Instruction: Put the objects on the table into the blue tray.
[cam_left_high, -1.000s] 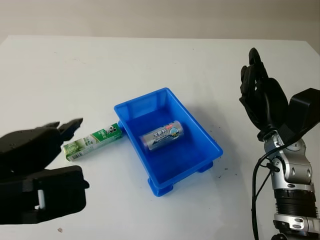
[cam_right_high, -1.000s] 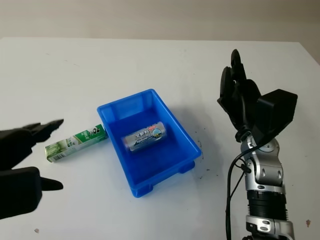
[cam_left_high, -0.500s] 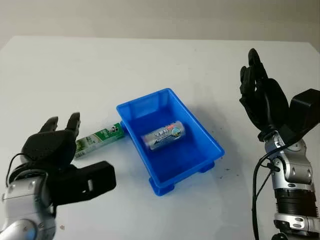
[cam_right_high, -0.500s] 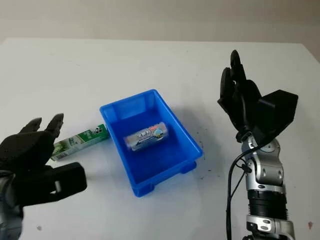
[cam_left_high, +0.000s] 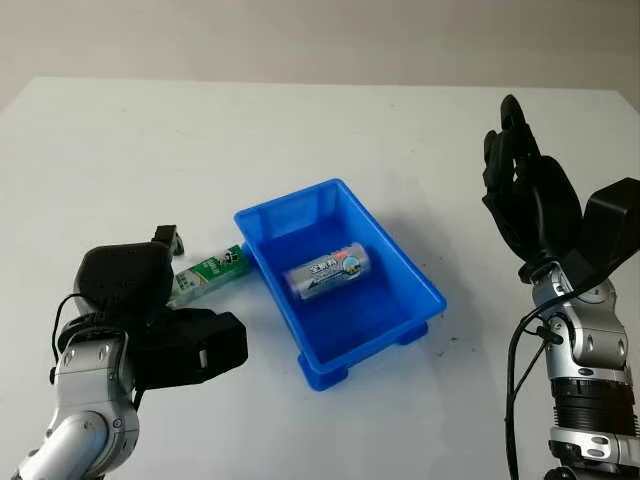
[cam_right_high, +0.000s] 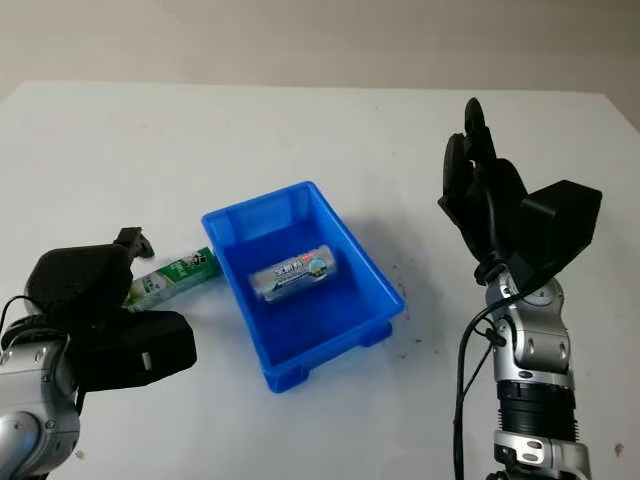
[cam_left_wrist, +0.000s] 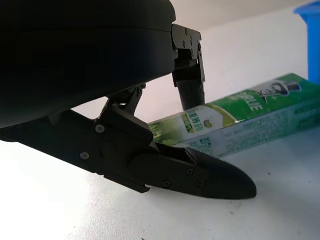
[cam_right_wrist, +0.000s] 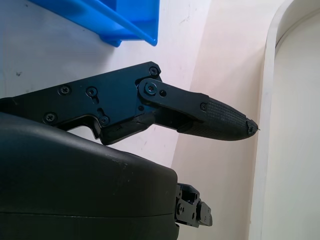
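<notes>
On my screens the left hand (cam_left_high: 140, 285) sat low over the near end of the green box (cam_left_wrist: 235, 117), which lay flat on the white tabletop (cam_left_high: 300, 140) just left of the blue tray (cam_left_high: 420, 290). One finger stood behind the box and one lay in front of it; I could not tell whether they had clamped it. The silver can (cam_left_high: 327, 272) lay on its side inside the tray. My right hand (cam_left_high: 525, 195) was raised, released and holding nothing, well right of the tray.
</notes>
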